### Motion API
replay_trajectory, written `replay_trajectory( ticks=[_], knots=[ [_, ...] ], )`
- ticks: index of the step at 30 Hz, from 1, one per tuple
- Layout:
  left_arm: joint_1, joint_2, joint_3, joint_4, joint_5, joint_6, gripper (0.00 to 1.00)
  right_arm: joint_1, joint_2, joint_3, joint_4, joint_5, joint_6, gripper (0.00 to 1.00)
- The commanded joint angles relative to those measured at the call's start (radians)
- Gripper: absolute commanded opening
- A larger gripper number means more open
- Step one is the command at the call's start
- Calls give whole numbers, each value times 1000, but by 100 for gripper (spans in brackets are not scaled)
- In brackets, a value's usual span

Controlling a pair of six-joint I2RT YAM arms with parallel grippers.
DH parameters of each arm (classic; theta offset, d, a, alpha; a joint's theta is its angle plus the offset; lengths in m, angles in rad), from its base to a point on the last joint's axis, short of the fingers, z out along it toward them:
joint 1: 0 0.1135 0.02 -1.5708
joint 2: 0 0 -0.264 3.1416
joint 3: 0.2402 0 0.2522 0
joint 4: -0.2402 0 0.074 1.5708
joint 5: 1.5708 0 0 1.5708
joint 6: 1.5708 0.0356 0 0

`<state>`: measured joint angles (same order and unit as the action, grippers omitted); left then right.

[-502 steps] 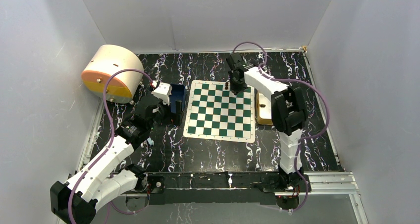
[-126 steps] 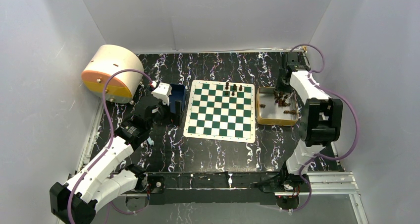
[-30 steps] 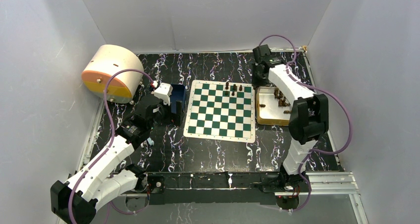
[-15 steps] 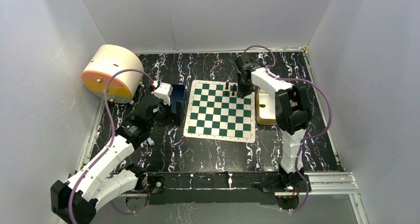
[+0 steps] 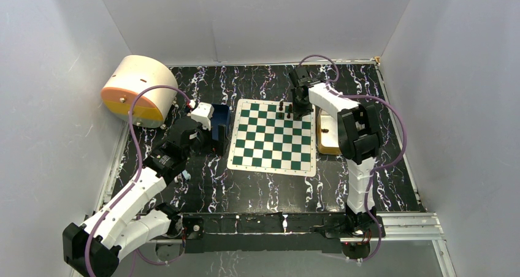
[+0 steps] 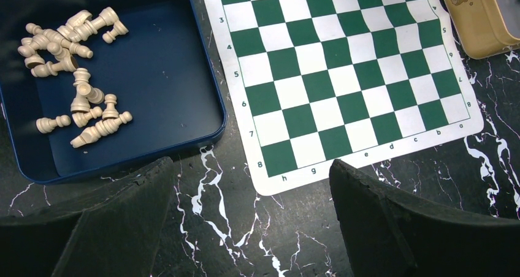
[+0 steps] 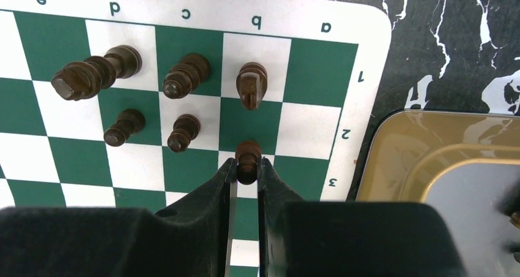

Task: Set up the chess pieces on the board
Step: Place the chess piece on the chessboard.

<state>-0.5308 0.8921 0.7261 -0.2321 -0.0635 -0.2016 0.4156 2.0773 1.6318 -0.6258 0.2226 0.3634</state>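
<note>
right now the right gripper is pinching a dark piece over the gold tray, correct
Not the gold tray: the right gripper is pinching a dark piece over the board. The right wrist view shows it.

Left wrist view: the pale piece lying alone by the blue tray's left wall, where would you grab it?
Probably from straight above, pinching the pale piece at its slim waist. It lies flat on the blue tray, and bare floor along both long sides leaves room; its rounded ends would likely slip.
</note>
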Motion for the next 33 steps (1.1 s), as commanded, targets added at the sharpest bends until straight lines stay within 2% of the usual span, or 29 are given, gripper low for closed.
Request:
replay_trajectory(
  ticks=[1, 25, 33],
  knots=[
    [6, -13, -3, 16, -1, 5, 94, 4, 13, 66, 19, 25, 2, 23],
    [6, -28, -4, 14, -10, 8, 94, 4, 64, 100, -2, 40, -6, 25],
    [6, -30, -4, 11, -13, 8, 94, 6, 71, 100, -11, 40, -7, 30]
  ],
)
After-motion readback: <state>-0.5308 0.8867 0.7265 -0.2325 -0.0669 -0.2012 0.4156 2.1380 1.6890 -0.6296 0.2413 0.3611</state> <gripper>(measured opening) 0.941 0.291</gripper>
